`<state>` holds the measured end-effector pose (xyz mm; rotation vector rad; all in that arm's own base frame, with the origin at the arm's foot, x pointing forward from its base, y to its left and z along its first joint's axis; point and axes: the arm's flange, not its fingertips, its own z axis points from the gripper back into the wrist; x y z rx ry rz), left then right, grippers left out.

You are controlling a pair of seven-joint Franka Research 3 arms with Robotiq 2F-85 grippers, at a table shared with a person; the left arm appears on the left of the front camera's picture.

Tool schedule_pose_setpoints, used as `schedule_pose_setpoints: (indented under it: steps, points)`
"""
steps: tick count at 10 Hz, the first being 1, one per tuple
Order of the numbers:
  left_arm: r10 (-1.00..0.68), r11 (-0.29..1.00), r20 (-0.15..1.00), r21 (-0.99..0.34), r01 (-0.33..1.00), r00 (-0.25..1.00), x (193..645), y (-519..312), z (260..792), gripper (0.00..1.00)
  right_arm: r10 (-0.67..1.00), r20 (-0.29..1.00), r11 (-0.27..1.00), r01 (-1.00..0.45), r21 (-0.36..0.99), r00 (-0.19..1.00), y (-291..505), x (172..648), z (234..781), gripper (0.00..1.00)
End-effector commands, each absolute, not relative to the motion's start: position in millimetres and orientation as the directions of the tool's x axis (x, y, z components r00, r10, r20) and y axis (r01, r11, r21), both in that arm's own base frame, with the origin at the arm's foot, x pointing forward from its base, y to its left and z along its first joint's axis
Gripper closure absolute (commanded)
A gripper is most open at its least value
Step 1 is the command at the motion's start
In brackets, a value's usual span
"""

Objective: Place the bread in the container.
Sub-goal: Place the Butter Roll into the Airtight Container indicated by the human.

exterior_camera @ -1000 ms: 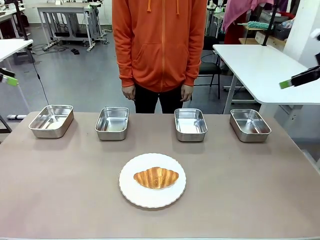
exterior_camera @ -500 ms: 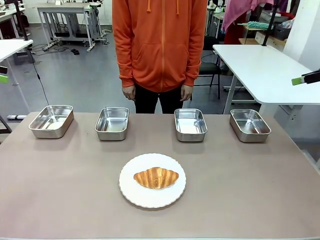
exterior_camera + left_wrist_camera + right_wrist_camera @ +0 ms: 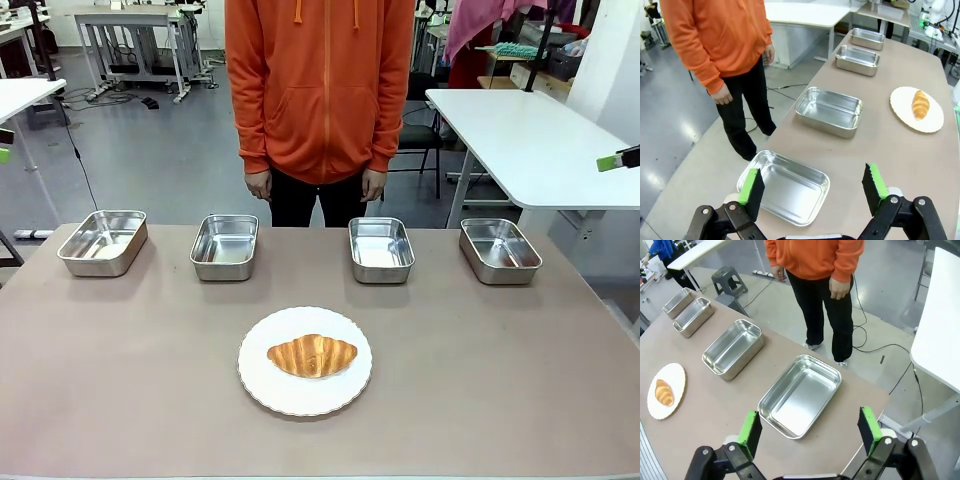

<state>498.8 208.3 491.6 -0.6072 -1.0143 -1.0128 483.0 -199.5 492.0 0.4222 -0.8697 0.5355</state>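
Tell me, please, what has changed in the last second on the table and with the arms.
In the front view both arms drew back outward: the left gripper toward the picture's left edge, the right gripper toward its right edge. Both stand open and hold nothing. The bread stayed on the plate, the four trays stayed empty, the person did not move.
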Motion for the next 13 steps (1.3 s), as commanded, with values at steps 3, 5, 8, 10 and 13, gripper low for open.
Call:
schedule_pose_setpoints:
  steps: [3, 5, 8, 10, 13]
  points:
    - [-0.402, 0.442, 0.900, 0.031, 0.896, 0.167, 498.1, 211.3, 491.4, 0.00, 0.265, 0.807, 0.788, -0.601, 0.135, 0.528, -198.4, 483.4, 490.4, 0.00]
    - [-0.402, 0.442, 0.900, 0.031, 0.896, 0.167, 498.1, 211.3, 491.4, 0.00, 0.265, 0.807, 0.788, -0.601, 0.135, 0.528, -198.4, 483.4, 490.4, 0.00]
    - [-0.402, 0.442, 0.900, 0.031, 0.896, 0.167, 498.1, 211.3, 491.4, 0.00, 0.265, 0.807, 0.788, -0.601, 0.135, 0.528, -198.4, 483.4, 490.4, 0.00]
    - [-0.402, 0.442, 0.900, 0.031, 0.896, 0.167, 498.1, 211.3, 491.4, 0.00, 0.265, 0.807, 0.788, -0.601, 0.135, 0.528, -198.4, 483.4, 490.4, 0.00]
    - [-0.402, 0.442, 0.900, 0.031, 0.896, 0.167, 498.1, 211.3, 491.4, 0.00, 0.265, 0.807, 0.788, -0.601, 0.135, 0.528, -198.4, 483.4, 490.4, 0.00]
